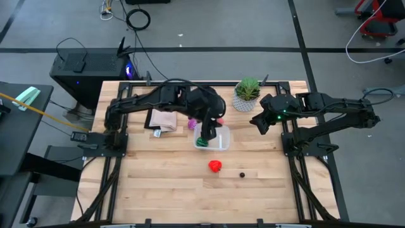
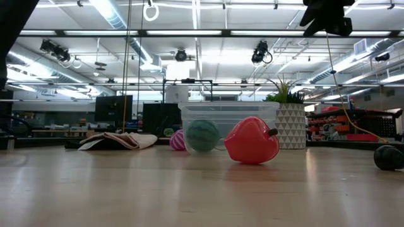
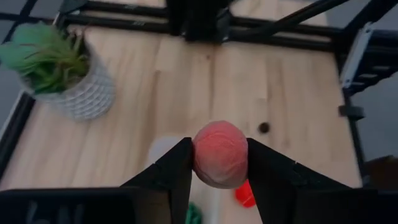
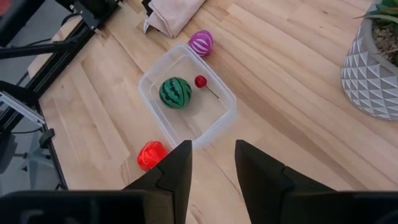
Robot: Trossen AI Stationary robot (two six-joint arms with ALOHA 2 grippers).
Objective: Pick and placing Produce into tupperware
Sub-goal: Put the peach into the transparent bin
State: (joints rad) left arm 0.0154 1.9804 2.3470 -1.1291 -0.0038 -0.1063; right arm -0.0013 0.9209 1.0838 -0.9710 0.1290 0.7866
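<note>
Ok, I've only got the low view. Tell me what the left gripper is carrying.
Observer: The left gripper is shut on a pink ball, over the tupperware.
Operator: Now count what's already inside the tub.
Observer: Two pieces: the green striped ball and a tiny red bit with a thin stem.
Operator: Give me the right gripper.
Observer: The right gripper is open and holds nothing, off to the tub's side near the potted plant.
</note>
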